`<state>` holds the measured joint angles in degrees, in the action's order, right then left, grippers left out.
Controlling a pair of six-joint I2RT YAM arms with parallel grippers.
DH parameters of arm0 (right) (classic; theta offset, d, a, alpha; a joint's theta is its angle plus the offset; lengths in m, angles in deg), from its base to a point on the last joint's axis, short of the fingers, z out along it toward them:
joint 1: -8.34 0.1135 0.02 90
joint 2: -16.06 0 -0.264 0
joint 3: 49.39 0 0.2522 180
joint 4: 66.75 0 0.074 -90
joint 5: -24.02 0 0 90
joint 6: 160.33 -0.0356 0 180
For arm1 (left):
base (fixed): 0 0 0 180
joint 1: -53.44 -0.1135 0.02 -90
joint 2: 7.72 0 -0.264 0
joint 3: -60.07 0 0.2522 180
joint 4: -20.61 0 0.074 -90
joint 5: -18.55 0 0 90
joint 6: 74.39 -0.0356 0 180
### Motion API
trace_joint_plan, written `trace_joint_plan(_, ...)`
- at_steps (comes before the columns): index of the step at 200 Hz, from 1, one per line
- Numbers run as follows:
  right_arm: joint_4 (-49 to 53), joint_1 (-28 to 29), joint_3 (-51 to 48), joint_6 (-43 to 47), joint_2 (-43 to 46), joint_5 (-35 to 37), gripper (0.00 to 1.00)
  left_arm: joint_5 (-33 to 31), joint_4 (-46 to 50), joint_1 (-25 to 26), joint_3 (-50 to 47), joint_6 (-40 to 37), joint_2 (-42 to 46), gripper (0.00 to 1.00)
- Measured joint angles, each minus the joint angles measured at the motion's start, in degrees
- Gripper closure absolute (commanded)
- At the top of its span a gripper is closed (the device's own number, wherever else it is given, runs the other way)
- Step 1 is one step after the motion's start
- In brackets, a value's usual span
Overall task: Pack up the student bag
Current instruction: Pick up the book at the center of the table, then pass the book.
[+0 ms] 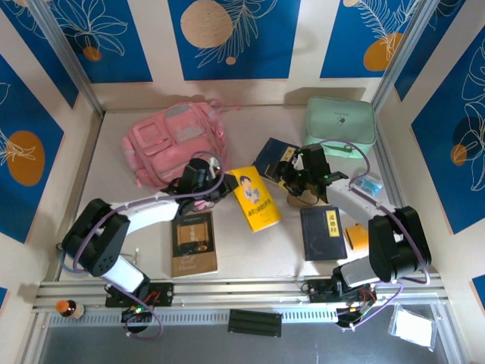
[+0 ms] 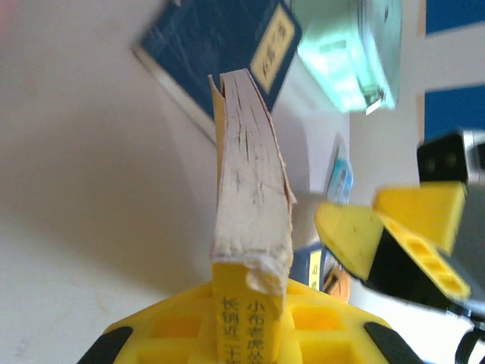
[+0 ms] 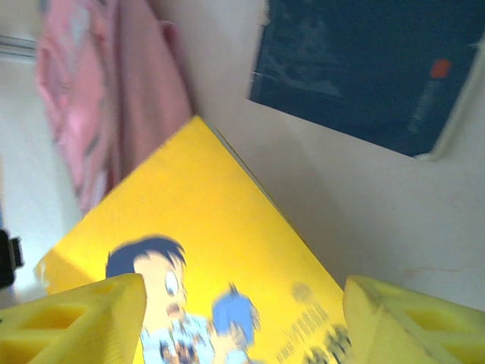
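The student bag (image 1: 170, 144), pink and soft, lies at the back left of the table; its pink fabric (image 3: 114, 98) also fills the upper left of the right wrist view. A yellow book (image 1: 256, 199) with a cartoon boy on its cover sits tilted at the table's middle. My left gripper (image 1: 214, 184) is shut on the yellow book's left edge. In the left wrist view the yellow book (image 2: 250, 174) stands edge-on, clamped in the left gripper (image 2: 250, 307). My right gripper (image 1: 290, 176) hovers open at the book's right side. Its fingers (image 3: 76, 326) stand wide over the yellow cover (image 3: 220, 227), the right gripper (image 3: 242, 318) holding nothing.
A mint green case (image 1: 339, 121) stands at the back right. A dark blue book (image 1: 274, 155) lies behind the yellow one, a black book (image 1: 322, 233) front right and a brown book (image 1: 194, 243) front left. A small blue packet (image 1: 369, 183) lies by the right wall.
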<state>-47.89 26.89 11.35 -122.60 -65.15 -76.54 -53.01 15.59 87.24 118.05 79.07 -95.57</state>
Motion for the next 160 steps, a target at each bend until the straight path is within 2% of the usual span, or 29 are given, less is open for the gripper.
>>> trace_joint_plan(38, -5.4, -1.6, -1.1, -2.8, 1.3, -4.6, 0.21, -0.1, 0.3, -9.2, 1.0, 1.3, 3.3, 1.00)
trace_joint_plan(64, -12.0, -1.8, -2.7, -7.4, 0.9, -9.0, 0.18, -1.1, -1.4, -13.1, 1.2, 4.4, 4.9, 1.00)
trace_joint_plan(118, -23.8, -2.3, -2.7, -15.4, -3.2, -15.0, 0.13, -2.8, -6.0, -14.1, 2.3, 11.0, 5.3, 1.00)
trace_joint_plan(160, -27.8, -1.0, -0.1, -18.4, -5.7, -16.0, 0.12, -4.7, -8.2, -14.1, 3.2, 14.1, 5.3, 1.00)
